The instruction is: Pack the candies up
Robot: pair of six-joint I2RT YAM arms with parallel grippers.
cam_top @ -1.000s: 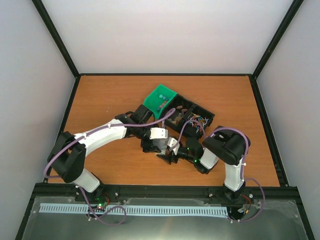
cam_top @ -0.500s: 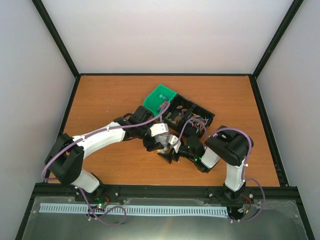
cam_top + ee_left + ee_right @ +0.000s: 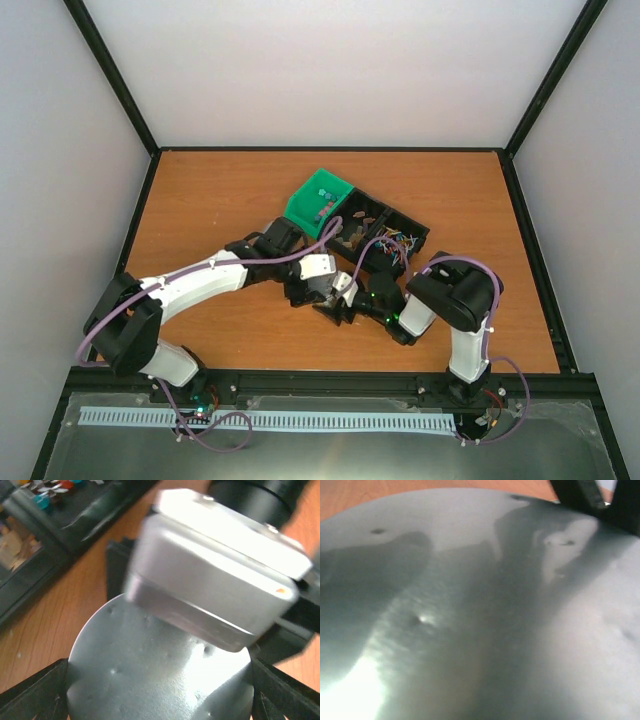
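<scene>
Candies (image 3: 321,208): small bright pieces lying loose in the green tray (image 3: 300,203), on the far side of both claws and well apart from them; neither claw holds any.

Nearest, the left gripper (image 3: 160,696) has its jaws spread wide and set against opposite edges of a round silver tin (image 3: 150,675). The tin fills the whole span between them, so the wide stance reads as a grip, not as idle jaws. The likely reason is that the tin is being steadied over the near middle of the table (image 3: 220,200) as the receptacle for packing.

The right gripper (image 3: 338,308) meets the tin from the opposite side, so close that its wrist view shows only dimpled metal. Whether its jaws are apart or closed cannot be told. A grey box-shaped housing (image 3: 215,575), judged to sit on the right wrist, hangs just above the tin.

Beyond the claws stands a black compartment tray (image 3: 415,232) with brown lumps (image 3: 362,215) and thin coloured sticks (image 3: 397,243), neither wanted here. At its far-left end is the green tray; the candies have yet to be brought from it back toward the claws.
</scene>
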